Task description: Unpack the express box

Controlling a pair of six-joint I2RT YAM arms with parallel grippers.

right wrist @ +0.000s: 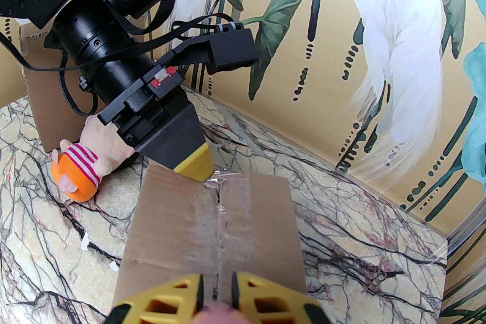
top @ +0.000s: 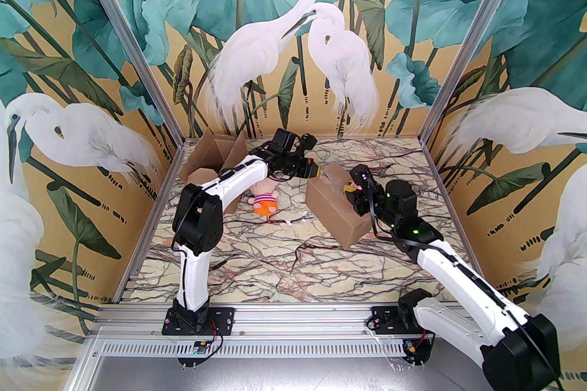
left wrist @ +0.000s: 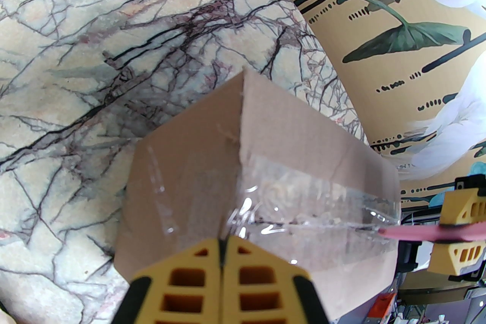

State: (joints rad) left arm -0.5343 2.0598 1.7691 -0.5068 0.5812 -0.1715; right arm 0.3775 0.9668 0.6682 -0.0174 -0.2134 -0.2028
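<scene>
A sealed brown express box [top: 337, 210] lies right of centre, with clear tape [right wrist: 220, 216] along its top seam. My left gripper [top: 317, 169] is shut, its yellow fingertips [left wrist: 224, 250] pressed together at the box's far end where the tape [left wrist: 288, 197] wrinkles. I cannot tell whether tape is pinched between them. My right gripper [top: 352, 188] hovers over the near end of the box top [right wrist: 212, 239], shut on a thin pink tool [left wrist: 410, 233]. The tool's tip points at the tape seam.
An opened cardboard box [top: 211, 157] stands at the back left corner, partly behind the left arm. A pink plush toy in a striped orange outfit [top: 265, 202] lies on the marble table [top: 275, 261] between the two boxes. Walls close in the back and sides.
</scene>
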